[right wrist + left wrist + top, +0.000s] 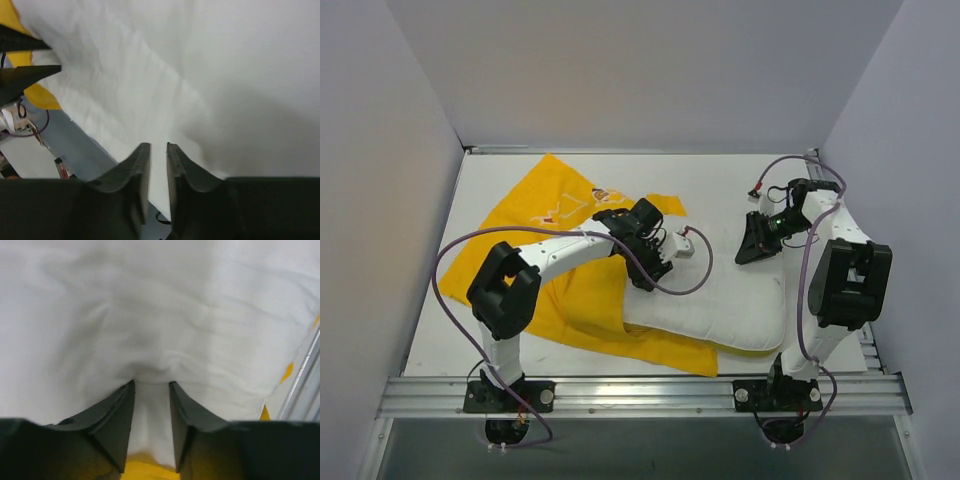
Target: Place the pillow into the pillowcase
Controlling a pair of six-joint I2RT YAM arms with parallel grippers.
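The white pillow [720,300] lies across the middle and right of the table. Its left end sits in the mouth of the yellow pillowcase [550,200], which is spread out to the left and runs under the pillow's near edge. My left gripper [670,250] presses into the pillow's upper left part. In the left wrist view this gripper [151,383] is partly open at a bunched fold of the pillow [160,315], with the pillowcase [145,467] yellow below. My right gripper [750,250] hovers at the pillow's far right corner. Its jaws [158,145] stand slightly open over the pillow's edge [150,75], gripping nothing.
Grey walls close in the table on the left, back and right. An aluminium rail [640,390] runs along the near edge under both arm bases. Purple cables loop from each arm over the table. The left arm's fingers [25,75] show in the right wrist view beside the pillowcase [40,95].
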